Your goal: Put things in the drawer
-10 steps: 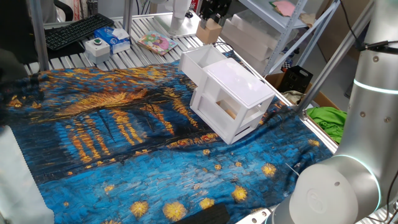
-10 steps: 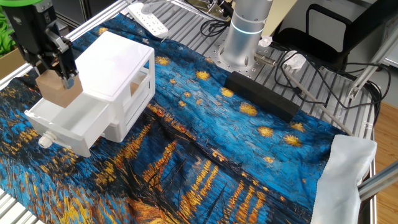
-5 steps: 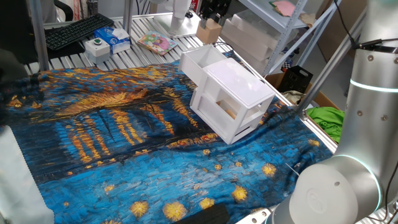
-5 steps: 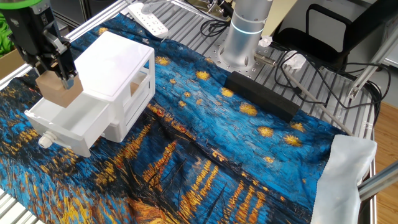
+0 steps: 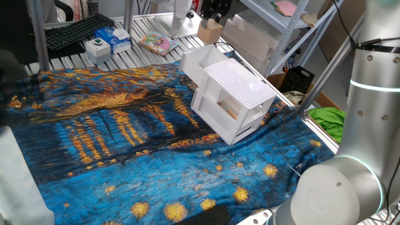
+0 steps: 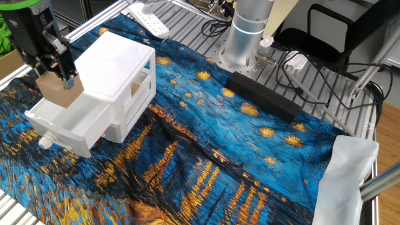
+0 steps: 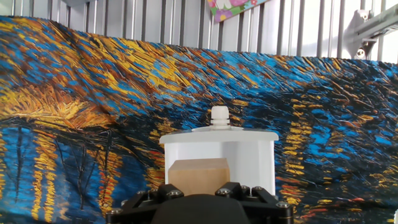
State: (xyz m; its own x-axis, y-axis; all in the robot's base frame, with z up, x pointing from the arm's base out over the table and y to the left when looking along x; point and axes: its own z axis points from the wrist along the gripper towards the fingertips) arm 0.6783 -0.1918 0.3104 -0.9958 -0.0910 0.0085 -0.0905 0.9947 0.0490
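Observation:
A tan cube block [image 6: 59, 91] hangs in my gripper [image 6: 56, 78] just above the pulled-out upper drawer [image 6: 62, 125] of the white cabinet [image 6: 115, 59]. In the hand view the block [image 7: 199, 174] sits between the black gripper body and the open drawer [image 7: 249, 152], with the drawer's knob [image 7: 219, 116] beyond it. The gripper is shut on the block. In the one fixed view the open drawer [image 5: 201, 61] sticks out from the cabinet [image 5: 240, 94] toward the far side, and the gripper and block show at the top of that view. A tan thing shows inside the lower drawer's slot [image 5: 230, 112].
The cabinet stands on a blue and orange painted cloth [image 5: 112, 131]. A white button box with a green button [image 5: 98, 46], a keyboard [image 5: 78, 30] and a colourful book [image 5: 156, 42] lie beyond the cloth. The arm's base [image 6: 247, 31], a black bar [image 6: 262, 95] and a white cloth [image 6: 347, 175] lie at the other side.

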